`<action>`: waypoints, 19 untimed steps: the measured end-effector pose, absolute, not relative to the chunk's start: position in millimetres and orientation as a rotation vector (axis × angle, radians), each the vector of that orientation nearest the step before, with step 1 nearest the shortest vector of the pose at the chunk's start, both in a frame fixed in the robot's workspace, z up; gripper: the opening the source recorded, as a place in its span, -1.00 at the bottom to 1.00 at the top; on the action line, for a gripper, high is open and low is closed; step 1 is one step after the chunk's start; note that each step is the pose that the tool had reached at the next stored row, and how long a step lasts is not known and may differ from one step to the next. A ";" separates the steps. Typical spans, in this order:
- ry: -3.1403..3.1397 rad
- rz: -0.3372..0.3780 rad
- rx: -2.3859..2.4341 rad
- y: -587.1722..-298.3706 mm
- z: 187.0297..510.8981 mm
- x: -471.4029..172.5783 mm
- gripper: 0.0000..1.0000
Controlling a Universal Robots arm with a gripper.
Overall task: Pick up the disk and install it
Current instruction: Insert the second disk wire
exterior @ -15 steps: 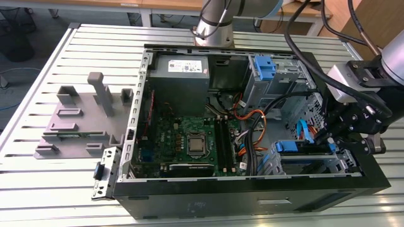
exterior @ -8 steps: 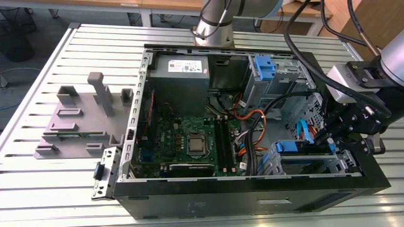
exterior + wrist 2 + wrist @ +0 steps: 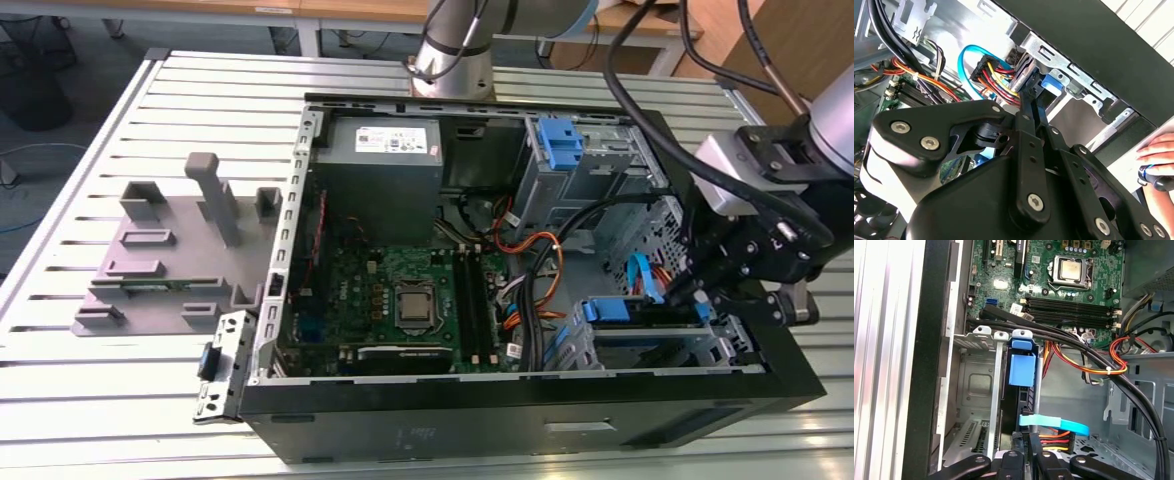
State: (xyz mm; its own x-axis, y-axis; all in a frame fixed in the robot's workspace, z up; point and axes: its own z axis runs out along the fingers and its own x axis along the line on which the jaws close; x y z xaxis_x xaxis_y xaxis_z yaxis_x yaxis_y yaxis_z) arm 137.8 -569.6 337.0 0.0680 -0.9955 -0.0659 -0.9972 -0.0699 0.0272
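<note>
The disk (image 3: 1023,390) stands on edge in a slot of the metal drive cage (image 3: 979,385) at the case's front corner. Its blue carrier bracket (image 3: 1021,365) shows at the slot's mouth, and again in the second wrist view, blue carrier bracket (image 3: 1050,82). In the exterior view the disk (image 3: 625,311) sits in the cage at the view's lower right. My gripper (image 3: 1025,439) reaches into the cage from the disk's rear end, its two thin black fingers (image 3: 1028,112) close together on either side of the disk's edge. My gripper (image 3: 705,296) hangs over the case's right wall.
A light blue data cable (image 3: 1059,423) and a red-yellow power plug (image 3: 991,72) lie right by the fingers. Black cable bundles (image 3: 1089,352) cross above the motherboard (image 3: 400,300). The grey power supply (image 3: 380,150), a blue bracket (image 3: 561,140) and a grey fixture (image 3: 174,250) are farther off. A person's hand (image 3: 1156,150) rests outside the case.
</note>
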 end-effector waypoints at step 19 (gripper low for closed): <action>2.134 0.104 -2.269 -570.3 334.7 137.8 -0.68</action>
State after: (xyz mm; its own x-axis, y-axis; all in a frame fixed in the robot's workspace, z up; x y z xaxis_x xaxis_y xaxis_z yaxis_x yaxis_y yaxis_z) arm 137.8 -570.3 334.7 0.0603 -0.9960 -0.0661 -0.9977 -0.0622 0.0273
